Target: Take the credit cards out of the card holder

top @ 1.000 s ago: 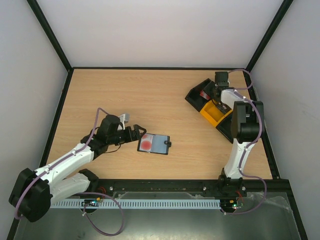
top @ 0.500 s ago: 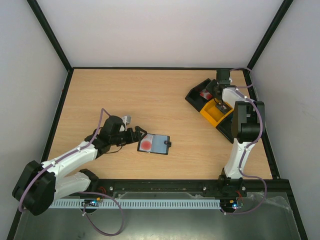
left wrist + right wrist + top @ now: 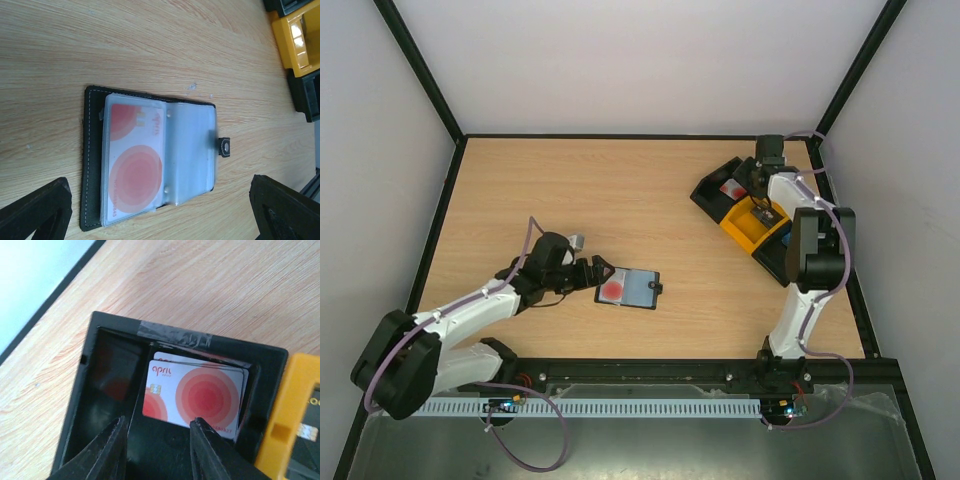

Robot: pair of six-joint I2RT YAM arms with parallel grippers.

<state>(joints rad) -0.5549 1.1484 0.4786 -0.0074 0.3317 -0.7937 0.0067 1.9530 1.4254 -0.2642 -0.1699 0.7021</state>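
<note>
The card holder (image 3: 630, 288) lies open on the table, black with pale blue clear sleeves. One credit card (image 3: 135, 165) with red round marks sits inside its left sleeve. My left gripper (image 3: 594, 273) is open and empty just left of the holder; in the left wrist view (image 3: 160, 200) its fingers stand wide to either side of the holder (image 3: 95, 165). My right gripper (image 3: 752, 186) is open and empty above a black bin (image 3: 105, 370). Two or more credit cards (image 3: 200, 395) lie stacked in that bin, just beyond my right fingertips (image 3: 201, 426).
A yellow bin (image 3: 750, 226) stands next to the black bin (image 3: 718, 188) at the far right, with another black bin (image 3: 782, 252) nearer. The yellow bin also shows in the right wrist view (image 3: 300, 410). A black frame runs round the table edge (image 3: 450, 200).
My left arm has lowered its gripper near the holder's left edge. My right gripper has shifted slightly over the black bin. The holder has not moved.
</note>
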